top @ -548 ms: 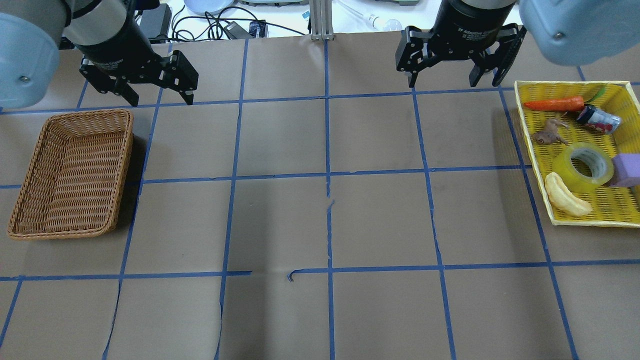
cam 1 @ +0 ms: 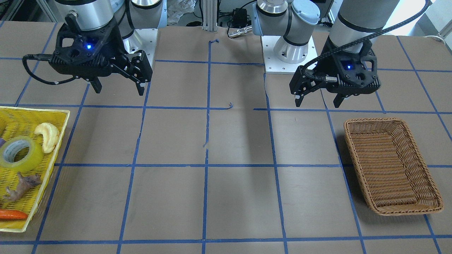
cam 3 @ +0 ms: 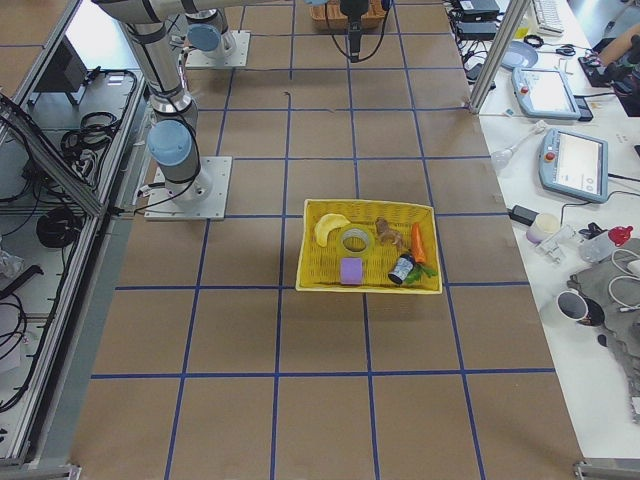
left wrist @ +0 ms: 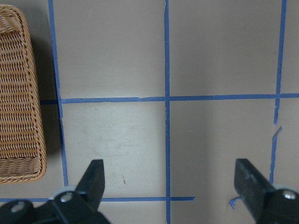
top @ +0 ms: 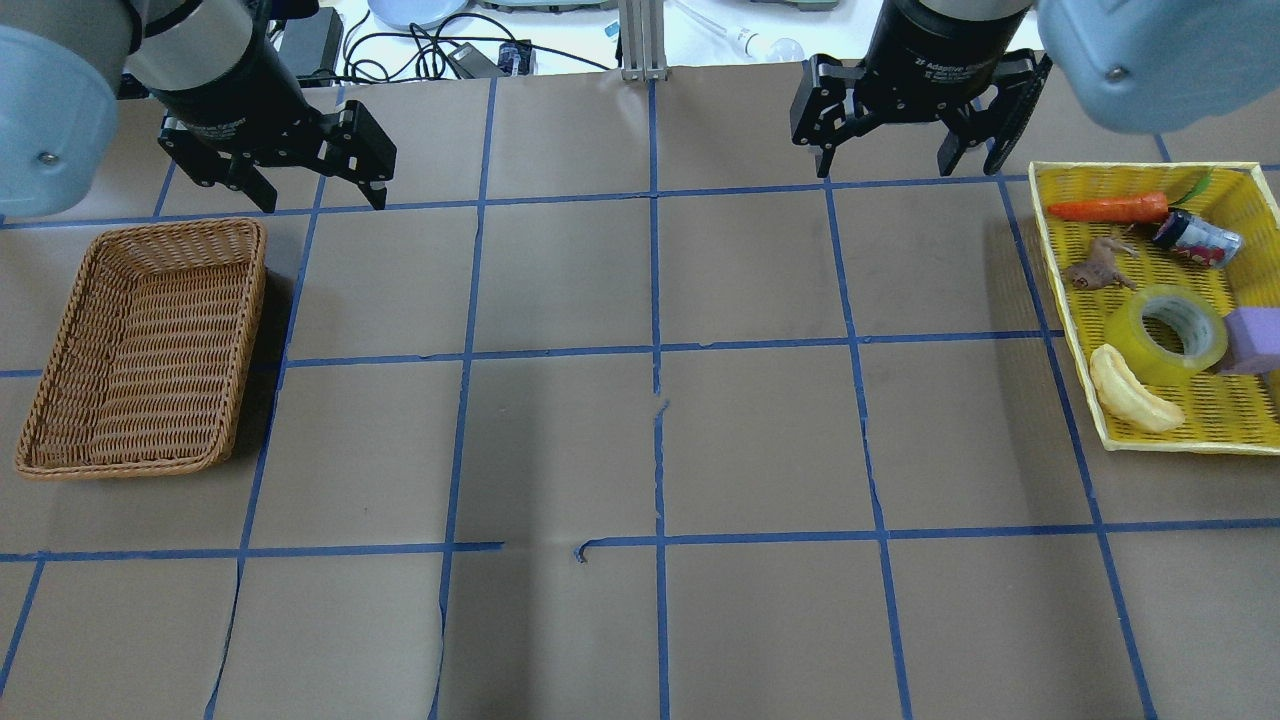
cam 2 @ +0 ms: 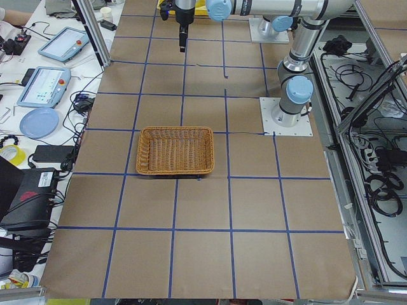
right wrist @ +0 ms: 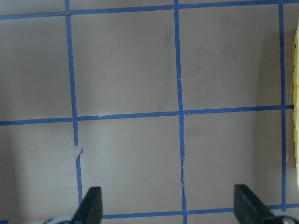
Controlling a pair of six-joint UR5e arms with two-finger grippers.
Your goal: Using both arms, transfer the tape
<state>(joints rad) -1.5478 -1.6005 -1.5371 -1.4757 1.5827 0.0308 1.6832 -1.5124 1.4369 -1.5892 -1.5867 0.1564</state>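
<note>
The tape is a translucent yellow roll with a grey-white core. It lies flat in the yellow basket at the right edge of the table. It also shows in the front view and in the right side view. My right gripper hangs open and empty above the table, left of and beyond the basket, well apart from the tape. It also shows in the front view and in its wrist view. My left gripper is open and empty above the far left, also in the front view.
A brown wicker basket sits empty at the left, just below my left gripper. With the tape in the yellow basket lie a pale banana toy, a carrot, a purple block, a brown animal figure and a small bottle.
Neither gripper has shifted. Nothing on the table has moved.
</note>
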